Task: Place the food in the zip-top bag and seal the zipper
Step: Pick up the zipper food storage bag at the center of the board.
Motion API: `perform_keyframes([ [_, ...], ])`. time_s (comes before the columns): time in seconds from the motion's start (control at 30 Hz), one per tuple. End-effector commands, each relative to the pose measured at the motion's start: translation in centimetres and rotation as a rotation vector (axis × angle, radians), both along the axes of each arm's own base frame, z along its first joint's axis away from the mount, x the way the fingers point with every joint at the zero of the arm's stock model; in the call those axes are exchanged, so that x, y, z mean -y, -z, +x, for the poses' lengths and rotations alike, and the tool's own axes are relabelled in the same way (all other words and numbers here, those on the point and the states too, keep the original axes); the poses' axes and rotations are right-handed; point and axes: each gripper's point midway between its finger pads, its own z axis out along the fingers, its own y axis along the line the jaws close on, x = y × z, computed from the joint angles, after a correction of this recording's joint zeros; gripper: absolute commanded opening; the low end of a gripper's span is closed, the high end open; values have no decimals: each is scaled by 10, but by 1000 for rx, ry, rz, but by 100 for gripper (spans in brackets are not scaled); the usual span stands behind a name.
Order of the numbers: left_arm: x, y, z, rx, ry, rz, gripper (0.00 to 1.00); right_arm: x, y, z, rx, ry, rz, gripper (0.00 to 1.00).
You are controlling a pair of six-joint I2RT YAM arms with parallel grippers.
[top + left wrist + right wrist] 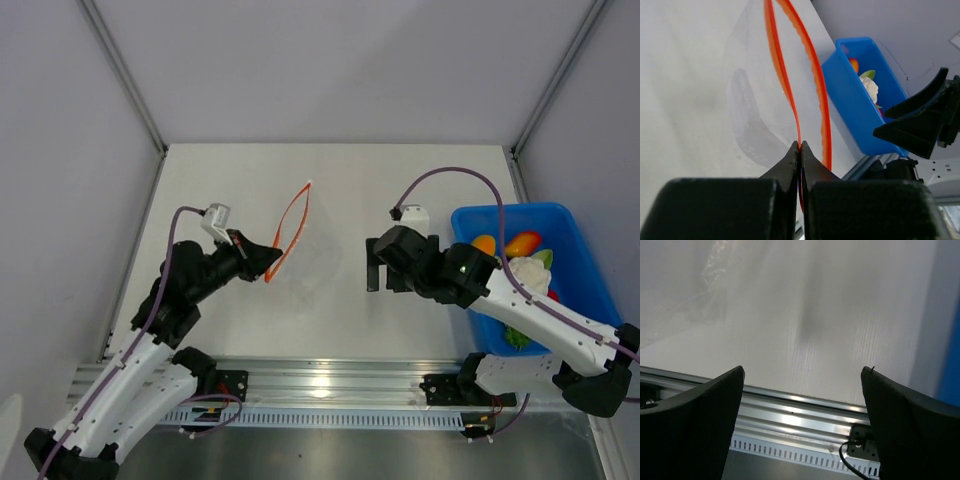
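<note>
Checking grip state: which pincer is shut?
The left pincer, clamped on the zipper; the right pincer stands wide open, holding nothing.

Both arms are the same build: long links well behind the jaws are white shells dotted with small dark screws, on left arm (pixel 128 380) and right arm (pixel 545 310), turning into chunky matte-black housings nearer the jaws. Left gripper (pixel 800 147) and right gripper (pixel 802 371) have black wedge-shaped fingers (pixel 695 415) with a fine grainy surface. Just behind each set of jaws sits a small white camera block (pixel 216 218) with a thin purple cable (pixel 450 171) looping back from it, and the right arm's black housing shows a green light (pixel 463 270).
</note>
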Motion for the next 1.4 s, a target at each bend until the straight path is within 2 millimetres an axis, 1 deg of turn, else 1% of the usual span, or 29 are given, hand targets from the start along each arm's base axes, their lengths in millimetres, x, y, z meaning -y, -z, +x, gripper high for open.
perform_keyframes([
  [0.0, -21, 0, -2, 9, -83, 138, 0, -18, -41, 13, 152, -10, 52, 99],
  [0.03, -23, -10, -4, 27, -83, 142, 1, -22, -50, 13, 168, -27, 93, 99],
  [0.07, -23, -20, -6, 45, -80, 148, 0, -31, -53, 10, 153, -71, 141, 99],
  [0.1, -24, -24, -9, 46, -75, 161, 1, -42, -64, 15, 167, -87, 221, 99],
  [0.13, -25, -26, -10, 59, -73, 180, 1, -45, -67, 17, 154, -102, 268, 99],
  [0.17, -23, -35, -12, 74, -66, 184, 0, -43, -68, 25, 141, -89, 305, 99],
  [0.2, -24, -33, -14, 74, -58, 206, 0, -54, -71, 23, 108, -125, 369, 99],
  [0.23, -26, -31, -13, 71, -74, 223, 0, -56, -71, 25, 90, -120, 389, 99],
  [0.27, -23, -34, -16, 77, -62, 229, 1, -61, -66, 30, 64, -111, 390, 99],
  [0.33, -22, -31, -17, 79, -63, 247, 1, -71, -70, 34, 40, -87, 426, 98],
  [0.37, -19, -29, -18, 78, -58, 252, 1, -80, -64, 37, 13, -87, 423, 97],
  [0.4, -16, -25, -20, 68, -50, 251, 1, -89, -69, 38, 3, -83, 457, 95],
  [0.5, -6, -20, -22, 60, -40, 240, 1, -114, -71, 36, -29, -114, 503, 95],
  [0.53, -3, -15, -23, 52, -33, 243, 1, -122, -78, 34, -31, -121, 529, 95],
  [0.57, 4, -16, -28, 57, -11, 241, 1, -126, -81, 34, -30, -124, 541, 95],
  [0.6, 6, -11, -25, 48, -23, 256, 1, -131, -82, 34, -30, -124, 544, 94],
  [0.63, 13, -11, -30, 53, 0, 260, 0, -134, -89, 34, -21, -123, 558, 94],
  [0.7, 17, -9, -29, 50, -7, 267, 0, -136, -91, 35, -20, -114, 554, 93],
  [0.87, 40, -3, -37, 49, 34, 269, 0, -135, -85, 35, -34, -68, 554, 92],
  [0.93, 45, -1, -38, 41, 41, 271, 1, -133, -79, 33, -42, -55, 542, 91],
  [0.97, 49, 2, -39, 35, 51, 274, 1, -130, -68, 30, -62, -48, 517, 92],
  [1.0, 51, 0, -39, 37, 55, 265, 0, -127, -63, 30, -66, -27, 509, 92],
  [1.03, 53, -1, -40, 38, 58, 263, 1, -123, -62, 27, -64, -21, 508, 92],
  [1.07, 54, -2, -40, 41, 58, 263, 1, -121, -51, 22, -77, -10, 501, 92],
  [1.17, 54, -3, -41, 43, 58, 263, 1, -112, -46, 17, -61, 13, 521, 92],
  [1.23, 55, -2, -42, 42, 63, 263, 1, -105, -32, 15, -75, 37, 504, 92],
  [1.27, 55, -2, -42, 40, 62, 261, 1, -102, -33, 13, -71, 38, 511, 92],
  [1.33, 55, 0, -43, 36, 66, 262, 1, -98, -24, 10, -77, 47, 498, 92],
  [1.37, 55, 2, -44, 31, 71, 265, 1, -96, -26, 9, -69, 45, 507, 92],
])
